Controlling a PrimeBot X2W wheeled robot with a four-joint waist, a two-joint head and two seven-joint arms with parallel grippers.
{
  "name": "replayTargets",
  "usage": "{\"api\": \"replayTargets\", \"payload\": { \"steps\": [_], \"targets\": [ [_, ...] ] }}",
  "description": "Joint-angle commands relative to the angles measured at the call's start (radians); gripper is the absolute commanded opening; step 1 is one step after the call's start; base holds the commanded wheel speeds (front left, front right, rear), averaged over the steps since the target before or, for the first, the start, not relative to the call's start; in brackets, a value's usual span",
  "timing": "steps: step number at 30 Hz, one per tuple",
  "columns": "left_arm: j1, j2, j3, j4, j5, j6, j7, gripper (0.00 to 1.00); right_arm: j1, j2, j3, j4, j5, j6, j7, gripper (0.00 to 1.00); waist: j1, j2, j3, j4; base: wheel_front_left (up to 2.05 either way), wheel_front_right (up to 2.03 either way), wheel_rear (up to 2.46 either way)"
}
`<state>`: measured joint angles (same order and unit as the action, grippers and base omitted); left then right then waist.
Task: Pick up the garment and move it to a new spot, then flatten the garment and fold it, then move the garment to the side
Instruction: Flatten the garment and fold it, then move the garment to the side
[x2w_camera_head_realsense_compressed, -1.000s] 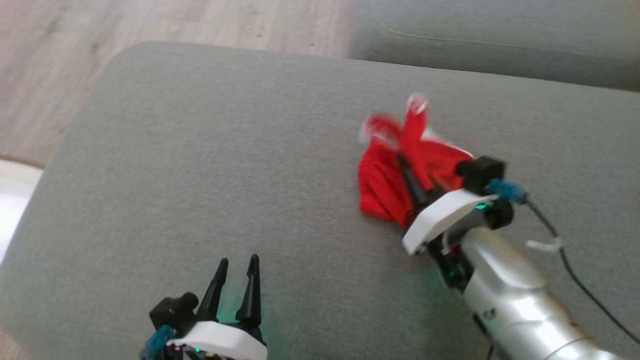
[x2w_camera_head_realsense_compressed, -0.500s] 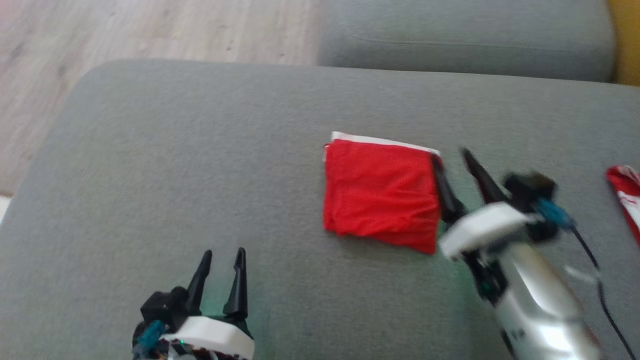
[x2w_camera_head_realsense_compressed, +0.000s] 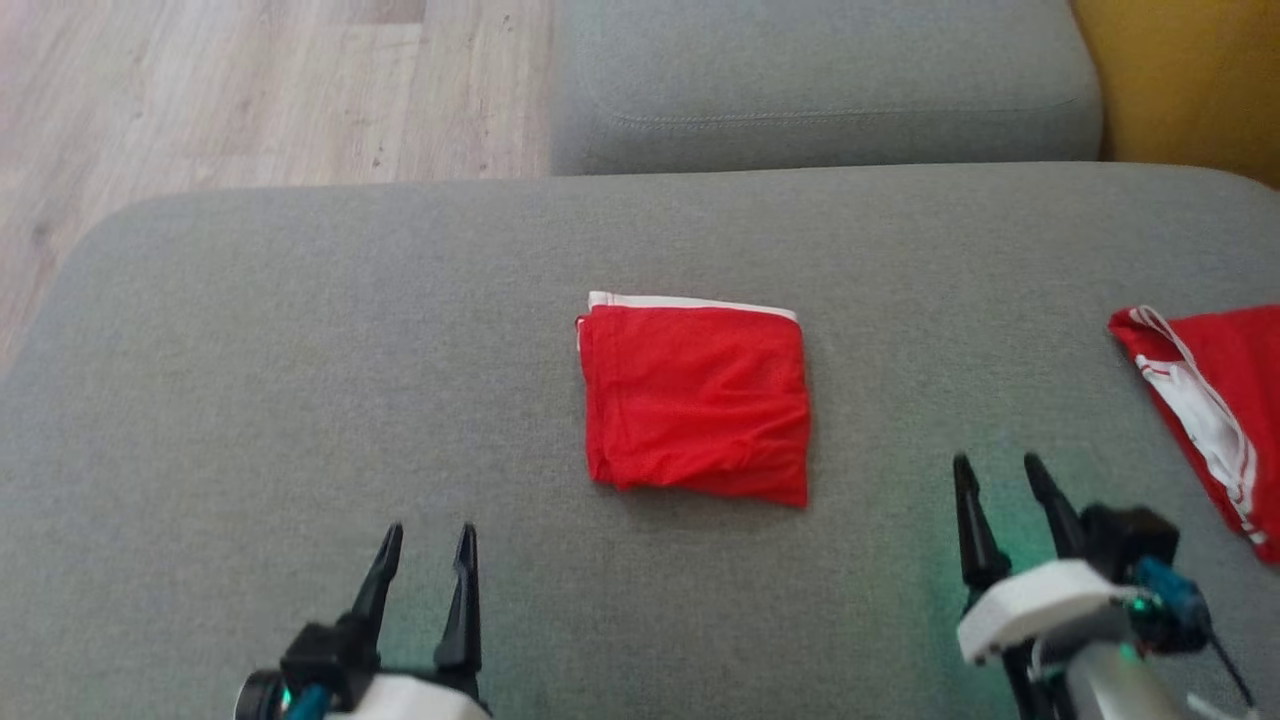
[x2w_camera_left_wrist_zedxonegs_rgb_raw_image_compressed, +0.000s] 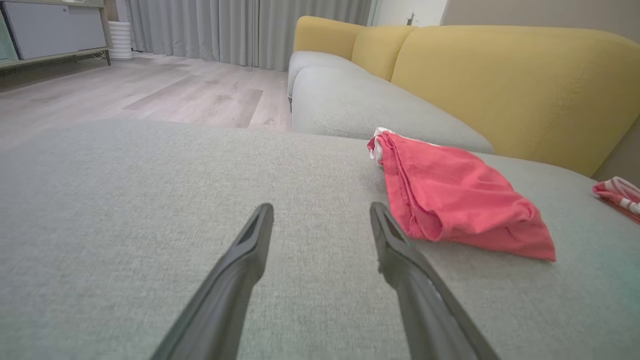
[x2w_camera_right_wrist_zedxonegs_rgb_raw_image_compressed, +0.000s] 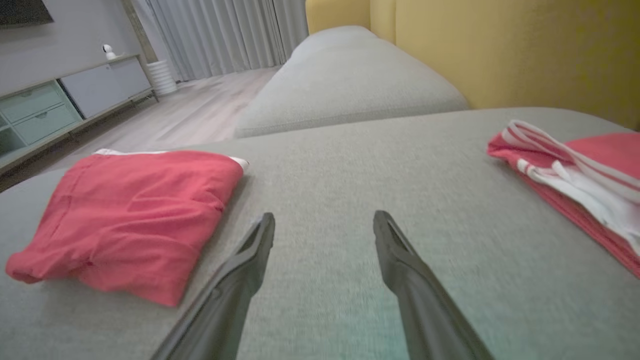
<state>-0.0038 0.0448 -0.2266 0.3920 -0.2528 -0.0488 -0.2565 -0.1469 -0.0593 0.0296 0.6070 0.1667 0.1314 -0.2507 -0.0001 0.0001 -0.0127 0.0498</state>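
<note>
Head view shows the folded red garment (x2w_camera_head_realsense_compressed: 697, 400) flat on the grey cushion (x2w_camera_head_realsense_compressed: 300, 350), white trim (x2w_camera_head_realsense_compressed: 690, 301) along its far edge. The left gripper (x2w_camera_head_realsense_compressed: 430, 530) sits nearer than the garment and to its left, the right gripper (x2w_camera_head_realsense_compressed: 997, 465) nearer and to its right. Both have their 2 fingers apart, empty, likely parked clear so the fold lies undisturbed. Another red-and-white garment (x2w_camera_head_realsense_compressed: 1200, 400) lies well to its right. Left wrist view reveals the garment's thick layered edge, which the overhead angle flattens.
</note>
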Motion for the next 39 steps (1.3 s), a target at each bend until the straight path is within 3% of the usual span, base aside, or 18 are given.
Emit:
{"api": "replayTargets", "payload": {
  "steps": [1, 9, 16, 20, 26, 27, 29, 34, 39],
  "targets": [
    [-0.015, 0.005, 0.027, -0.041, 0.015, 0.009, -0.005, 1.00, -0.013, 0.008, 0.021, -0.036, -0.010, -0.001, -0.011, 1.00, 0.0001, -0.0001, -0.003, -0.004, 0.00, 0.00, 0.00],
    [-0.004, 0.005, 0.009, -0.052, 0.016, 0.015, -0.005, 1.00, -0.008, 0.009, 0.049, -0.038, 0.016, -0.001, -0.011, 1.00, 0.0001, -0.0001, -0.001, 0.004, 0.00, 0.00, 0.00],
    [-0.045, 0.005, -0.050, -0.055, -0.012, 0.012, -0.005, 1.00, -0.109, 0.009, 0.100, 0.031, 0.009, -0.001, -0.011, 1.00, 0.0001, -0.0001, 0.077, 0.072, 0.00, 0.00, 0.00],
    [-0.079, 0.005, -0.104, -0.057, -0.040, 0.023, -0.005, 1.00, -0.228, 0.009, 0.102, 0.107, -0.014, -0.001, -0.011, 1.00, 0.0001, -0.0001, 0.144, 0.133, 0.00, 0.00, 0.00],
    [-0.106, 0.005, -0.154, -0.058, -0.067, 0.039, -0.005, 1.00, -0.370, 0.009, 0.079, 0.343, -0.054, -0.001, 0.019, 1.00, 0.0001, -0.0001, 0.201, 0.208, 0.00, 0.00, 0.00],
    [-0.107, 0.005, -0.156, -0.059, -0.068, 0.040, -0.005, 1.00, -0.378, 0.009, 0.073, 0.375, -0.059, -0.001, 0.026, 0.96, 0.0001, -0.0001, 0.204, 0.213, 0.00, 0.00, 0.00],
    [-0.110, 0.005, -0.157, -0.059, -0.069, 0.041, -0.005, 1.00, -0.389, 0.009, 0.059, 0.423, -0.063, -0.001, 0.022, 0.00, 0.0001, -0.0001, 0.206, 0.214, 0.00, 0.00, 0.00],
    [-0.117, 0.005, -0.145, -0.064, -0.066, 0.038, -0.005, 1.00, -0.398, 0.009, 0.038, 0.445, -0.054, -0.001, -0.007, 0.00, 0.0001, -0.0001, 0.188, 0.154, 0.00, 0.00, 0.00],
    [-0.123, 0.005, -0.125, -0.060, -0.058, 0.023, -0.005, 1.00, -0.359, 0.009, 0.069, 0.369, 0.004, -0.001, -0.011, 0.00, 0.0001, -0.0001, 0.155, -0.007, 0.00, 0.00, 0.00]
  ]
}}
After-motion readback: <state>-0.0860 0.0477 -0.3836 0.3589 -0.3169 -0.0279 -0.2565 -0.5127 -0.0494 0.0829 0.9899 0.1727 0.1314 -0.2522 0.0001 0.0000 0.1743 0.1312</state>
